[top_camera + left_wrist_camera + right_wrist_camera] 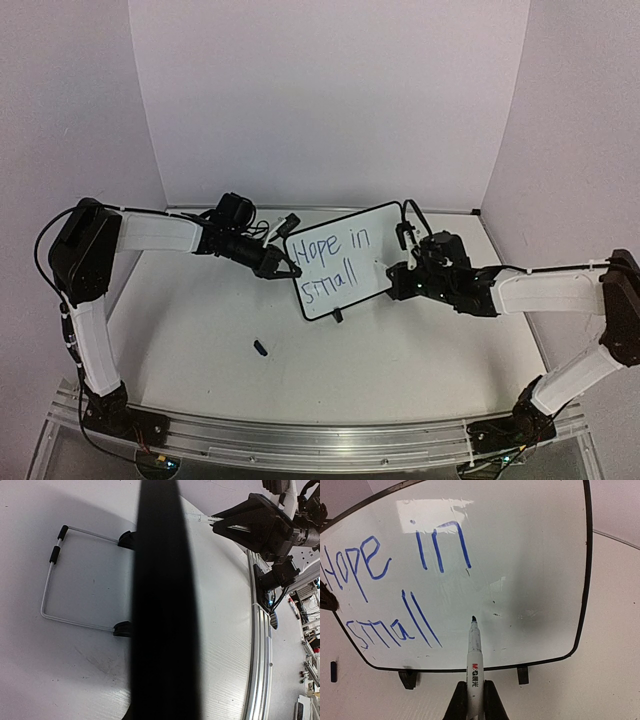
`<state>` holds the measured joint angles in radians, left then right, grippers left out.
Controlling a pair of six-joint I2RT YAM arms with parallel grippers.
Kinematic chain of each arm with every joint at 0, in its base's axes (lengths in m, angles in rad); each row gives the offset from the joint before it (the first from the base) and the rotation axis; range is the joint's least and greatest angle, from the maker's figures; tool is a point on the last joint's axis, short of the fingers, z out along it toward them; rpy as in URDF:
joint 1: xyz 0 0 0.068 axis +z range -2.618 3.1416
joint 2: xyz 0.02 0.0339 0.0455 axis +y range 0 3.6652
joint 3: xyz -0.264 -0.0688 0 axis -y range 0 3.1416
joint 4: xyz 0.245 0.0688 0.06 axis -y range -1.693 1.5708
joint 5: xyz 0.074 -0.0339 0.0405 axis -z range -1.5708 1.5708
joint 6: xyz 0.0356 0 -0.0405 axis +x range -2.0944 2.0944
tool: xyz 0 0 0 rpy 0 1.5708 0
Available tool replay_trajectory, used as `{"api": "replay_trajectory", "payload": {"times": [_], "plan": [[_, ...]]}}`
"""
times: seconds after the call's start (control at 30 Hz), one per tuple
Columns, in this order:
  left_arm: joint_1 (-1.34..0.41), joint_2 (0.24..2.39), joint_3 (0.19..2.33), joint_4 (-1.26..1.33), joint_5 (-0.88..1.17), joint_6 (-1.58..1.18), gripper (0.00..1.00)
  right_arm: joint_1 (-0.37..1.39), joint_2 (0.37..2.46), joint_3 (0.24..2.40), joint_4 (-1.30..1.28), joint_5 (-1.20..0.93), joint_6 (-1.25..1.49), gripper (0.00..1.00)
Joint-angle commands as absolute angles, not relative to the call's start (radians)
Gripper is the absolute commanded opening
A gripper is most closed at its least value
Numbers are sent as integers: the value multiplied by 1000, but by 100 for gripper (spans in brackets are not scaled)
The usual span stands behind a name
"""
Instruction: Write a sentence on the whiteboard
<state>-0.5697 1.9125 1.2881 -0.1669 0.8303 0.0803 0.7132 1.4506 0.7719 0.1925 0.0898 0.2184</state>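
Note:
The whiteboard (340, 262) stands tilted at mid-table on two black feet. Blue handwriting (335, 258) on it reads "Hope in" above "small"; the right wrist view shows it too (395, 580). My left gripper (284, 266) is shut on the board's left edge, which fills the left wrist view as a dark band (165, 605). My right gripper (475, 685) is shut on a white marker (474, 655). The marker's tip sits at the board face just right of "small". The right gripper also shows from above (402, 276).
A small black marker cap (260, 348) lies on the table in front of the board, left of its feet. The board's wire stand (47, 580) rests behind it. White walls enclose the back and sides. An aluminium rail (300, 440) runs along the near edge.

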Motion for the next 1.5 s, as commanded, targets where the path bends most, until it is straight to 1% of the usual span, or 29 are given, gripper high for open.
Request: {"api": "replay_trajectory", "payload": {"times": [0.0, 0.63, 1.03, 1.47], "plan": [[-592, 1925, 1312, -202, 839, 91, 0, 706, 1494, 813, 217, 83, 192, 0], [-592, 1922, 1312, -203, 838, 92, 0, 705, 1566, 857, 241, 68, 179, 0], [-592, 1925, 1312, -204, 838, 92, 0, 704, 1559, 811, 245, 19, 197, 0], [-592, 1925, 1313, -206, 838, 92, 0, 704, 1556, 797, 235, 92, 223, 0]]}}
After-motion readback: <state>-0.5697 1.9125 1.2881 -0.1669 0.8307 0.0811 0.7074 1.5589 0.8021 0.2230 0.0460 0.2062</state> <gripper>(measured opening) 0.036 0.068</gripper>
